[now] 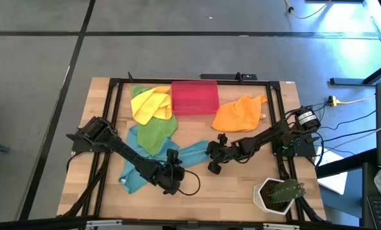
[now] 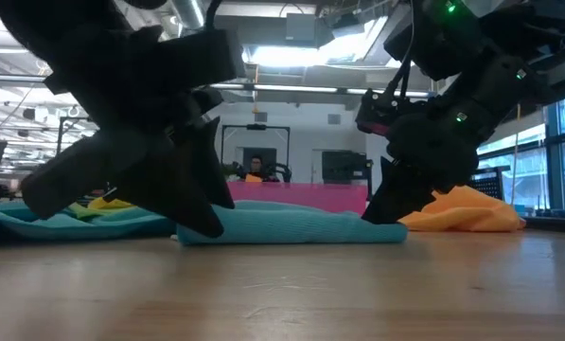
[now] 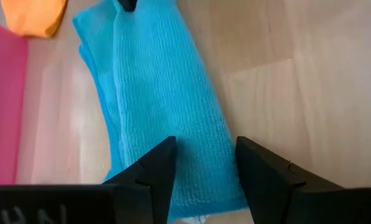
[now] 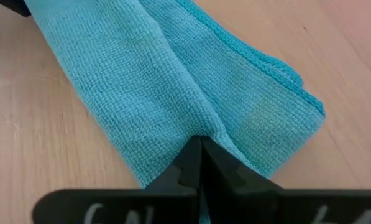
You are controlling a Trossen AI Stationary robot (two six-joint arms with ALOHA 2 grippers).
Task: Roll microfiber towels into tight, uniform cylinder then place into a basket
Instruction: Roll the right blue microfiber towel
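Pinching one teal-blue towel point(image 1: 189, 155) at centre frame, my right hand point(image 1: 214, 167) is clenched on its end; my left hand point(image 1: 171, 185) straddles it, released. Counted: two teal-blue, one green point(image 1: 157, 134), one yellow point(image 1: 150, 104), one orange point(image 1: 239, 113); one basket point(image 1: 194, 97) upper centre.

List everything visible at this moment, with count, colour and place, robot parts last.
teal towel: one, teal-blue, folded long, table middle between the pincers
second teal towel: one, teal-blue, under the left arm
green towel: one, green, left of centre
yellow towel: one, yellow, left of the basket
orange towel: one, orange, right of the basket
basket: one, red-pink, far edge
plant pot: one, white, near right corner
left pincer: open over the teal towel
right pincer: shut, pinching the teal towel's end
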